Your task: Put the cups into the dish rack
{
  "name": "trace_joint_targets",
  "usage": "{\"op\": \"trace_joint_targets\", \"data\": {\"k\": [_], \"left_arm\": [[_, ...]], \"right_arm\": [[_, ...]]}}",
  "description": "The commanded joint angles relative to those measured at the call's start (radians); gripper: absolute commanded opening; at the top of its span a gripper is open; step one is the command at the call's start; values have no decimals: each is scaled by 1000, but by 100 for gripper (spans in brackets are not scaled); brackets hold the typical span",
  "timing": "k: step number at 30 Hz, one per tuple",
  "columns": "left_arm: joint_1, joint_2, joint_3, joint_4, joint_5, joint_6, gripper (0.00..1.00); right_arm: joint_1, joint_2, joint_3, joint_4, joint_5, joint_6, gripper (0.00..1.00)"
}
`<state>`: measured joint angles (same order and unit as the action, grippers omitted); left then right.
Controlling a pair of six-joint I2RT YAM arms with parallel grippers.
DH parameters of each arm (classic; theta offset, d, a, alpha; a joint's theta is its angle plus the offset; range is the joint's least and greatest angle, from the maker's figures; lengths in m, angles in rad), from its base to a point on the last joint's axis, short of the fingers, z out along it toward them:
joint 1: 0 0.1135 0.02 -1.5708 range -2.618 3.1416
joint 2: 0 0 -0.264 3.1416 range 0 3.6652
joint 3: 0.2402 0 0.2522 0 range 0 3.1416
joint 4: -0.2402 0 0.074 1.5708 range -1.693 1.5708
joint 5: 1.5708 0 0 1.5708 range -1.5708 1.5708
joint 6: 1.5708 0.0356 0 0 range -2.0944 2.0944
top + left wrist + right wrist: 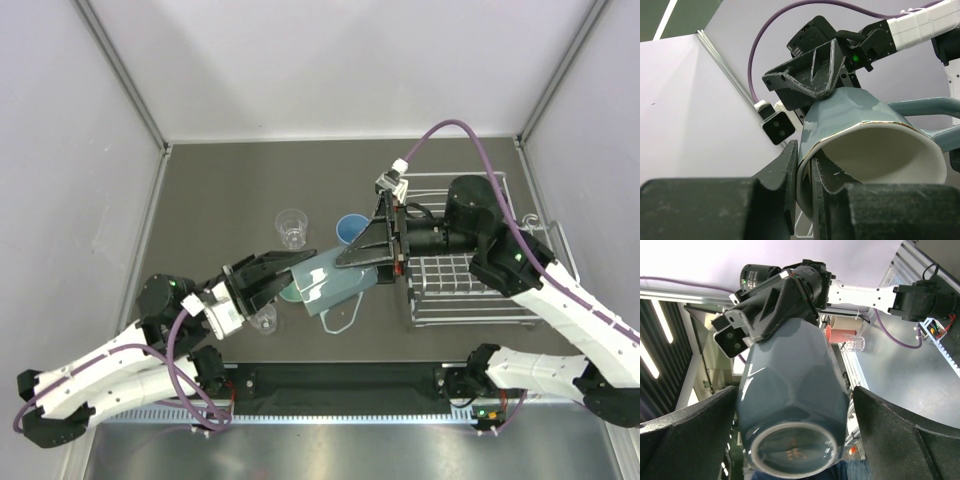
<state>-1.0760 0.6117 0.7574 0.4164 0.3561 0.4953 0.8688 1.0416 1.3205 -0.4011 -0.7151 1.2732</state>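
Pinching the rim of the teal-green mug, the left end effector has one finger outside the wall and one inside the pale interior, pressed together on it. The mug lies on its side above the counter, handle toward the near edge, just left of the dish rack. The right end effector is spread wide around the mug's base, with a sliver of gap showing along one finger. A blue tumbler and a clear tumbler stand upright on the counter beyond the mug. A smaller clear tumbler sits beside the left wrist.
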Motion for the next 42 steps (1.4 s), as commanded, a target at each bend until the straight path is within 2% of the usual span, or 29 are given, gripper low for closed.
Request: {"op": "trace_joint_targets", "data": {"k": [1,7,10,11,14,15,16,20,24,25,28,30,31,33,37,38,42], "left_arm": [[1,-4,30,196,9,-14,0],[2,5,33,200,9,-20,0],[2,8,31,199,7,-23,0],[1,7,28,200,1,-26,0],[2,2,22,188,-3,-29,0],[1,2,22,185,-9,-31,0],[1,0,22,171,-11,-32,0],[1,-9,20,147,-43,-47,0],[1,-30,10,114,-75,-63,23],[2,-47,3,113,-94,-69,36],[2,-93,-24,84,-129,-77,58],[1,-121,-50,61,-158,-89,67],[1,-153,-61,55,-183,-92,98],[1,-197,-81,20,-212,-95,99],[2,-262,-98,-28,-347,-138,99],[1,-271,-107,-31,-438,-155,99],[1,-271,-83,-112,-630,-271,99]], "right_arm": [[12,-14,-12,84,-17,37,97],[10,-17,-18,111,-21,46,87],[10,-20,-26,148,-29,60,65],[10,-25,-36,162,-32,67,49],[10,-34,-50,199,-32,86,24],[10,-34,-50,199,-32,86,7],[10,-37,-53,199,-32,84,0],[10,-48,-56,188,-18,75,0],[-1,-57,-58,142,3,42,0],[-8,-58,-56,133,3,25,0],[-50,-69,-58,93,6,-6,0],[-89,-75,-52,67,3,-26,0],[-117,-78,-50,44,2,-44,0],[-145,-77,-35,3,0,-73,0],[-238,-34,84,-218,43,-236,0],[-258,-20,109,-250,51,-267,0],[-355,41,195,-338,75,-369,0]]}}
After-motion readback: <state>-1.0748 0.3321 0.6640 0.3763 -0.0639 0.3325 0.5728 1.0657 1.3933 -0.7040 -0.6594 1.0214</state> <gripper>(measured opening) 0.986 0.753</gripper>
